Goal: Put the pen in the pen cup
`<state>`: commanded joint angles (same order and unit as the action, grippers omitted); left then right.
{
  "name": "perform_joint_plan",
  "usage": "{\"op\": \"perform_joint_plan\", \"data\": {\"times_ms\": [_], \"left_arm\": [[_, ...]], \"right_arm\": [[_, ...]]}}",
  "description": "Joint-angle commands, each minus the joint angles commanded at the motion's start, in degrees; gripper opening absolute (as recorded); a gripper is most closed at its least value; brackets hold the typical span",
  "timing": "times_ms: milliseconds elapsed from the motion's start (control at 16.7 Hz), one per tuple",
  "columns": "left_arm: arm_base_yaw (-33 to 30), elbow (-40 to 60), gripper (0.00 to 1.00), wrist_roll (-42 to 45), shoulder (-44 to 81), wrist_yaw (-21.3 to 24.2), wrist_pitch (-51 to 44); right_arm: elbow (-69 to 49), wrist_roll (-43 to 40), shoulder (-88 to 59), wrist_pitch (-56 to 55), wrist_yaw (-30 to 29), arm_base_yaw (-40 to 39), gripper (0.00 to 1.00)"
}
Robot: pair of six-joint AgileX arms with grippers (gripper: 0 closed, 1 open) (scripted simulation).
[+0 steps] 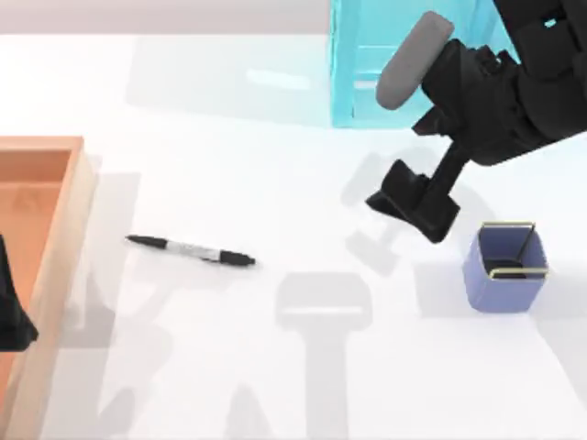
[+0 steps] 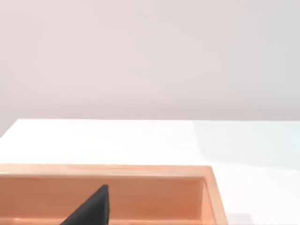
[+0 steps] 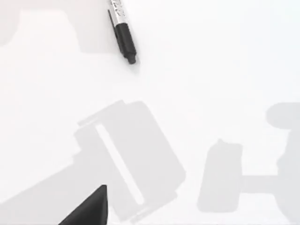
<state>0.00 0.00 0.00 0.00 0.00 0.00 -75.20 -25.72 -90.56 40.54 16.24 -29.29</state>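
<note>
The pen [image 1: 191, 249] lies flat on the white table, left of centre, its tip toward the orange tray. Its capped black end [image 3: 124, 41] appears in the right wrist view. The periwinkle pen cup [image 1: 506, 266] with a gold wire rim stands upright at the right. My right gripper [image 1: 411, 203] hangs open and holding nothing above the table, just up and left of the cup and far from the pen; one fingertip [image 3: 96, 206] shows in its wrist view. My left gripper [image 1: 11, 316] stays parked, open, over the tray at the left edge.
An orange wooden tray [image 1: 55, 238] runs along the left edge, its rim [image 2: 140, 171] in the left wrist view. A turquoise shelf [image 1: 353, 82] stands at the back right, partly behind my right arm. Bare table lies between pen and cup.
</note>
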Motion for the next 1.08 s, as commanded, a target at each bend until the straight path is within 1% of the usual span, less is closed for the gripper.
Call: {"op": "perform_joint_plan", "data": {"times_ms": [300, 600, 840, 1080], "left_arm": [[0.0, 0.0, 1.00, 0.0, 0.0, 0.0, 0.0], [0.0, 0.0, 1.00, 0.0, 0.0, 0.0, 0.0], [0.0, 0.0, 1.00, 0.0, 0.0, 0.0, 0.0], [0.0, 0.0, 1.00, 0.0, 0.0, 0.0, 0.0]], "right_arm": [[-24.6, -4.4, -24.5, 11.3, 2.9, -5.8, 1.00], [-44.8, -6.3, -42.6, 19.9, 4.3, -9.1, 1.00], [-56.6, -6.4, -52.0, 24.6, 4.5, -10.1, 1.00], [-63.9, -5.9, -57.2, 27.3, 4.3, -10.2, 1.00]]}}
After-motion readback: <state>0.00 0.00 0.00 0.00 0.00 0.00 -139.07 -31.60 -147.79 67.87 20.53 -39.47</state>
